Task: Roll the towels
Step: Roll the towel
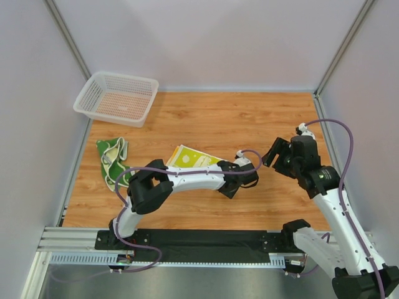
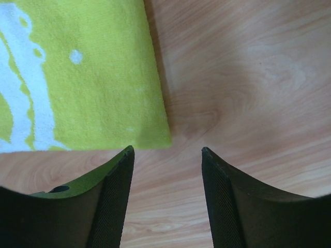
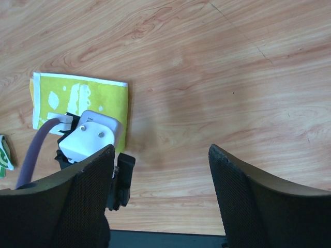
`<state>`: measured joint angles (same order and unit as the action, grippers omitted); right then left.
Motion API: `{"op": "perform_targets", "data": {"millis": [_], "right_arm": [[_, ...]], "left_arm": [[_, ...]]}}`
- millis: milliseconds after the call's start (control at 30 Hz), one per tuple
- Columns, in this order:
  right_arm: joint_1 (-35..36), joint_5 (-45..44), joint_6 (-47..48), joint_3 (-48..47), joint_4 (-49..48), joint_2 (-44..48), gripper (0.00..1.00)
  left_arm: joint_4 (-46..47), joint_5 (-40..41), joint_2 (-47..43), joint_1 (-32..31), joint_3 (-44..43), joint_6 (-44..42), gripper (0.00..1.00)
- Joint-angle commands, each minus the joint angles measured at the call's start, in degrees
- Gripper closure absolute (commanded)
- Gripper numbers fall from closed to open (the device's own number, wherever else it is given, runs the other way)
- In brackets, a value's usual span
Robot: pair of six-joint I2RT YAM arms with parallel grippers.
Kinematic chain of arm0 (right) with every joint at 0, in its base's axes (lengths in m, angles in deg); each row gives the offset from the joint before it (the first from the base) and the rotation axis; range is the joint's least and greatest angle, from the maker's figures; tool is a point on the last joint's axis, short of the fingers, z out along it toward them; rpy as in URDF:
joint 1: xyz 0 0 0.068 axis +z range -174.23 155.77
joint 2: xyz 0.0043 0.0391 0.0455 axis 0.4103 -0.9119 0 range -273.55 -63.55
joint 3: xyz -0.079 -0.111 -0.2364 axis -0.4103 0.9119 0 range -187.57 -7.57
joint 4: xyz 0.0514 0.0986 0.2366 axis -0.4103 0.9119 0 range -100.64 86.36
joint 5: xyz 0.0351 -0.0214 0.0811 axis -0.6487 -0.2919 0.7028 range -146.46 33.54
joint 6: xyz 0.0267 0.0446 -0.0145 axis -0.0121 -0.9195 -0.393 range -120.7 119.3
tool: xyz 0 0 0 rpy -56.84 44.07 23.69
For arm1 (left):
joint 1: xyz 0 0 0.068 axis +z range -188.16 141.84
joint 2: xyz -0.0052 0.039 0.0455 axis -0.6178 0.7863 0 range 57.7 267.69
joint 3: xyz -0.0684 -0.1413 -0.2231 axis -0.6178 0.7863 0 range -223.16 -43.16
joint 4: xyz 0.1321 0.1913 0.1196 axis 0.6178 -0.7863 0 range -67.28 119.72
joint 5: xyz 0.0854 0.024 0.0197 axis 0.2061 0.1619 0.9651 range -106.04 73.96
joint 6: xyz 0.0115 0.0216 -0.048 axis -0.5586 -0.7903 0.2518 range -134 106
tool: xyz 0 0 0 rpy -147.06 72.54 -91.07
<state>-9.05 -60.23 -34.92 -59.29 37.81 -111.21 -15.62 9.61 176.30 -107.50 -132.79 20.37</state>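
- The left arm (image 1: 193, 179) is stretched low toward 3 o'clock; the left end effector (image 2: 166, 151) is pointed down, jaws parted, nothing gripped.
- The right end effector (image 3: 160, 150) is held high, turned toward 9 o'clock, jaws spread, empty.

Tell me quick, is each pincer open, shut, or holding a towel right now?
Left pincer: open, empty, at the corner of the yellow-green towel.
Right pincer: open, empty, over the table.

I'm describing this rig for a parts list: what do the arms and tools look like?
The left arm and right arm have white links, black joints and a purple cable each. The left tool and right tool end in two curved black fingers, mesh-textured inside.
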Motion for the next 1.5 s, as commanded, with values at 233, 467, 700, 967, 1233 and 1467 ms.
{"op": "perform_targets", "data": {"millis": [233, 467, 700, 967, 1233, 1467], "right_arm": [[-0.33, -0.01, 1.26, 1.01, -1.25, -1.29, 0.26], [-0.76, 1.92, 1.61, 1.63, -2.22, -2.87, 0.26], [-0.94, 2.89, 1.70, 2.50, -3.53, -4.37, 0.26], [-2.87, 14.21, 1.43, 6.19, -10.12, -9.02, 0.26], [-2.96, 28.10, 0.03, 6.72, -19.61, -21.23, 0.25], [-2.79, 36.55, -4.80, 8.83, -30.50, -33.45, 0.27]], "left_arm": [[-0.10, 2.47, 4.00, -0.09, -2.93, 0.78, 0.43], [2.53, 3.44, 3.74, -0.09, 0.50, 1.40, 0.57], [3.95, 4.41, 3.30, 0.00, 2.26, -0.35, 0.72], [3.42, 7.04, -0.12, 0.00, 3.93, -0.71, 1.00], [5.34, 6.62, -7.49, 0.00, 8.58, -1.14, 1.00], [11.32, 0.11, -13.75, 0.00, 14.29, -0.80, 1.00]]}}
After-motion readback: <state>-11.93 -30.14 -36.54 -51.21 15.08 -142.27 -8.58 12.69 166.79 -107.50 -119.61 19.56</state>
